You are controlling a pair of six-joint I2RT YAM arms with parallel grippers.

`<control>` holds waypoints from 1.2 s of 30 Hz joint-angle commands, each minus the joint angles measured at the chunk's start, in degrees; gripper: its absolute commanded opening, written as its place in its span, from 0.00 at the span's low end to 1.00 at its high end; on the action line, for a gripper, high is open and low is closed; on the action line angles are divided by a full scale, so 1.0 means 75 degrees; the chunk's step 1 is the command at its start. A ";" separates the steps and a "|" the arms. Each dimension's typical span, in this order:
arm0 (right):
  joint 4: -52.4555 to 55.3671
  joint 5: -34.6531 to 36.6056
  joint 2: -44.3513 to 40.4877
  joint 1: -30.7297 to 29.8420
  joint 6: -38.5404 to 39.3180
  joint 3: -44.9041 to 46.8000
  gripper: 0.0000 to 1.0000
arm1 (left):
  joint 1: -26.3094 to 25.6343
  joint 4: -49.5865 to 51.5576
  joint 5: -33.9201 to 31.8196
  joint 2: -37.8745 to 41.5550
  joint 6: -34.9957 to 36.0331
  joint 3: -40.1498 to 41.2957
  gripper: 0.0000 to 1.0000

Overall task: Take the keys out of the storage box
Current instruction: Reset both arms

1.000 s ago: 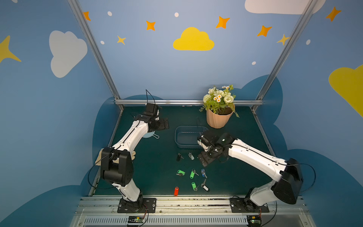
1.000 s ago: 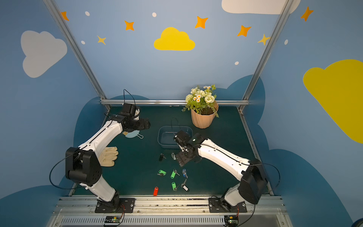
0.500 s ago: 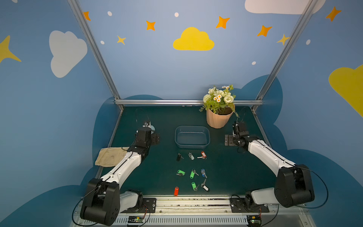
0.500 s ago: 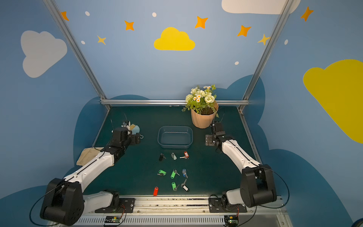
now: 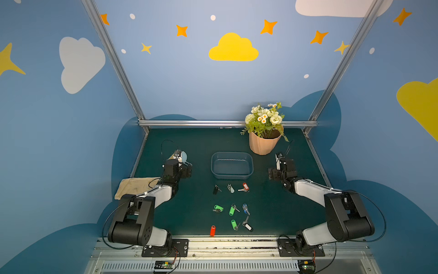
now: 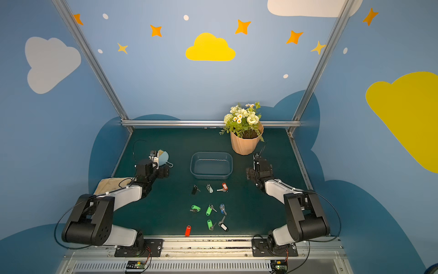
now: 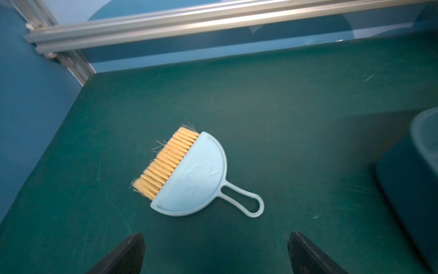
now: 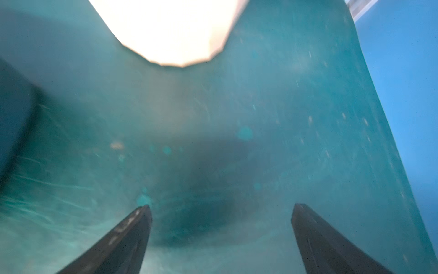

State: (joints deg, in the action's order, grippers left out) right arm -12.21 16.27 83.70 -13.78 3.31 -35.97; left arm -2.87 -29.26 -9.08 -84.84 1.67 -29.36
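The storage box (image 5: 232,176) (image 6: 211,176), a shallow blue-grey tub, stands mid-table with nothing showing inside it. Several keys lie on the green mat in front of it: tags in black (image 5: 216,189), grey (image 5: 230,188) and red (image 5: 245,187) nearest the box, then green (image 5: 218,208) and blue (image 5: 244,208), with white (image 5: 247,226) and red (image 5: 212,230) by the front edge. My left gripper (image 5: 186,171) (image 7: 216,239) is open and empty, left of the box. My right gripper (image 5: 272,173) (image 8: 222,207) is open and empty, right of the box. The box's edge (image 7: 426,142) shows in the left wrist view.
A peach flowerpot (image 5: 264,145) (image 8: 170,30) with flowers stands behind and right of the box. A light-blue hand brush (image 5: 183,156) (image 7: 189,175) lies just beyond my left gripper. A tan glove (image 5: 135,187) lies at the left table edge.
Both arms have drawn back from the middle and folded low at the sides. The right gripper left the spot in front of the box, where a red-tagged key now lies uncovered.
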 commanded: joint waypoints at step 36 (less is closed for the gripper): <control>-0.0831 -0.2216 -0.0257 0.1388 0.0108 0.0181 0.98 | 0.0747 -0.2269 0.1824 -0.0443 -0.0265 0.0844 1.00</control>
State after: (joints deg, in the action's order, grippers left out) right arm -16.78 0.73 82.26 -3.64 4.97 -34.74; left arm 2.59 -46.35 3.97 -89.14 -0.36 -22.39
